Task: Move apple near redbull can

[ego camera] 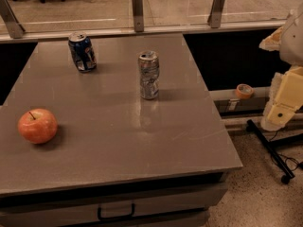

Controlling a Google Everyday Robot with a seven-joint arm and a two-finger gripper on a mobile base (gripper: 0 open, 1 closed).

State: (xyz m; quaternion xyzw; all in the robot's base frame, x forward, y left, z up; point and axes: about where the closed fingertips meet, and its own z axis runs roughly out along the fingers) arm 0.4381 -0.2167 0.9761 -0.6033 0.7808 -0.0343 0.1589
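The apple [37, 126], round and red-orange with a short dark stem, sits at the left edge of the grey table [156, 145]. The redbull can [148, 74], slim and silver-grey, stands upright near the table's middle, toward the back. It is well to the right of the apple and farther back. My gripper [279, 109], a cream-coloured part at the end of the arm, hangs at the far right of the view, off the table's right side and far from both things. It holds nothing that I can see.
A shorter dark blue can [82, 52] stands at the back left of the table. A glass railing with metal posts [137, 9] runs behind. An orange tape roll [244, 90] lies on a ledge to the right, and a black wheeled stand [270, 148] is on the floor.
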